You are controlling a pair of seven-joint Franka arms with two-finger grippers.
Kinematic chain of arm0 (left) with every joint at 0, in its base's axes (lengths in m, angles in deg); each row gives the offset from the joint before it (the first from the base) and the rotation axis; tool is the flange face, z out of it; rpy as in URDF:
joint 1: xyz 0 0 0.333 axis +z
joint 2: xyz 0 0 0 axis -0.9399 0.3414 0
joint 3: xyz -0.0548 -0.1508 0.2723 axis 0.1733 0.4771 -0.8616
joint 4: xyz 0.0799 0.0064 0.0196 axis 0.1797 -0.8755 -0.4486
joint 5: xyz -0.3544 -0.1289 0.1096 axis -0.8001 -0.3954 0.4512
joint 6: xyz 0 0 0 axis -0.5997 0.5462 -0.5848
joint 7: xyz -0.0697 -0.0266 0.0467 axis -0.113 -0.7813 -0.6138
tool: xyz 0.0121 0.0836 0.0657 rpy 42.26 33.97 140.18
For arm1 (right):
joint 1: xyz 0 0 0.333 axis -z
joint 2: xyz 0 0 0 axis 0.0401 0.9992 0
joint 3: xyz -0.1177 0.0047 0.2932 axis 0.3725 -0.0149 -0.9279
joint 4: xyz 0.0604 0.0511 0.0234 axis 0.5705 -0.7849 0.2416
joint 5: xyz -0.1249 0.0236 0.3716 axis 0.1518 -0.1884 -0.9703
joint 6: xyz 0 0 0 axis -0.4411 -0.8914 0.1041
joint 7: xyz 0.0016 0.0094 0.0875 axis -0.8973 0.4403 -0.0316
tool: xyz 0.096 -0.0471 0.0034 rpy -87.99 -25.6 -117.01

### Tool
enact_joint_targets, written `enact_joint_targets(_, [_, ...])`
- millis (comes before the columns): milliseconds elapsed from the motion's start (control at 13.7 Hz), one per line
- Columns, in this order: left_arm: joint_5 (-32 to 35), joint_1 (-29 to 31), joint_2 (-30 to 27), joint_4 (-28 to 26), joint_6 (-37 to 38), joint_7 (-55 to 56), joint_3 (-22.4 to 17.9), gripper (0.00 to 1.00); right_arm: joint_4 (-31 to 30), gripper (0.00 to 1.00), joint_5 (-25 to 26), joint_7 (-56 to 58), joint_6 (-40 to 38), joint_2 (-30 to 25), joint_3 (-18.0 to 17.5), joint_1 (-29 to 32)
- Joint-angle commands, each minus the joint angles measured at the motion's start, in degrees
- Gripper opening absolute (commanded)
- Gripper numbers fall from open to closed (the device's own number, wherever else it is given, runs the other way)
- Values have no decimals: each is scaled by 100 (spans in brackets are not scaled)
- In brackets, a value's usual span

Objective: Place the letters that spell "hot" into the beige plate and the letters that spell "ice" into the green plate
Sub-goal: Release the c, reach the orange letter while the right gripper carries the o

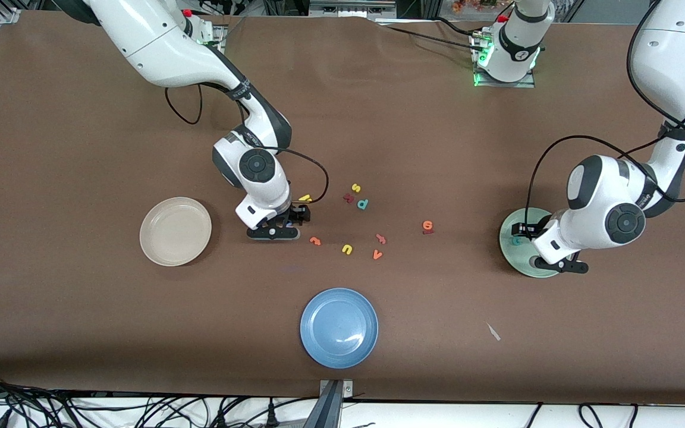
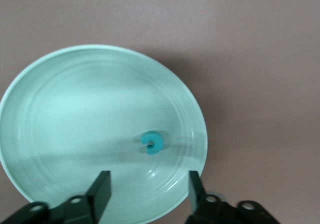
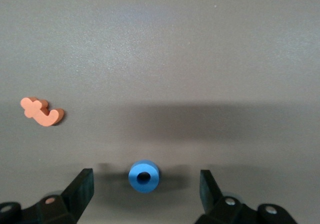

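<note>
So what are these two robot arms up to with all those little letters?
They are sorting foam letters into plates. The left tool hangs open over the green plate, where a teal c lies. The right tool is open around a blue o on the table, apparently about to pick it up, with an orange t lying close by. The beige plate holds nothing, and other letters lie scattered mid-table.

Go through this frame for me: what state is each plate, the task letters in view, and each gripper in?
green plate: holds the teal c.
beige plate: empty.
blue plate: empty.
blue o: flat on the table, between open fingers.
orange t: loose on the table.
left gripper: open over the green plate.
right gripper: open, straddling the o.
</note>
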Motion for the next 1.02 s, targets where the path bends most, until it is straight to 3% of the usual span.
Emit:
enact_joint_targets(0, [-140, -152, -96, 219, 66, 552, 107, 99, -46, 92, 132, -139, 148, 48, -23, 17])
enact_joint_targets(146, [-229, -442, -87, 298, 66, 1561, 239, 99, -90, 86, 132, -174, 148, 49, -23, 17])
enact_joint_targets(365, [-238, -1022, -44, 308, 5, 2767, 248, 99, -108, 65, 141, -166, 157, 40, -14, 17])
enact_joint_targets(511, [-474, -1286, 9, 308, -74, 3295, 257, 99, -108, 58, 141, -166, 157, 48, -14, 17])
enact_joint_targets(949, [-511, -1814, 545, 193, -1085, 4571, 231, 96, -117, 30, 132, -122, 113, -13, 4, 17])
